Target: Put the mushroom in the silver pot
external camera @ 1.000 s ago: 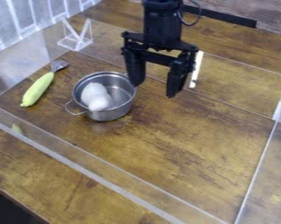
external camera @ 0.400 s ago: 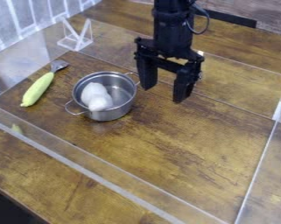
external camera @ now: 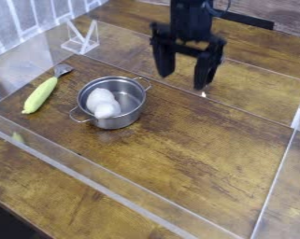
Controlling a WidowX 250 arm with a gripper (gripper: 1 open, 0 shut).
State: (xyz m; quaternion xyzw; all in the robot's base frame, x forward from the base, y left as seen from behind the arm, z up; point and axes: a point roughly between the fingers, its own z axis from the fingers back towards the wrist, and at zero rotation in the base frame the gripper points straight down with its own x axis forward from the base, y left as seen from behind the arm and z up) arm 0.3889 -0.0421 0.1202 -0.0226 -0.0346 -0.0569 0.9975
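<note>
Camera: one mushroom (external camera: 102, 101) inside one silver pot (external camera: 128, 114).

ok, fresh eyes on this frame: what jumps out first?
The black claw hangs open and empty above the wooden table, at top centre. Left of it and nearer the camera, the silver pot holds the white mushroom. A utensil with a yellow-green handle lies on the table further left.

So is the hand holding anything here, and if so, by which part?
Nothing is held. The hand is open and empty above the table, and the mushroom lies inside the silver pot.
</note>
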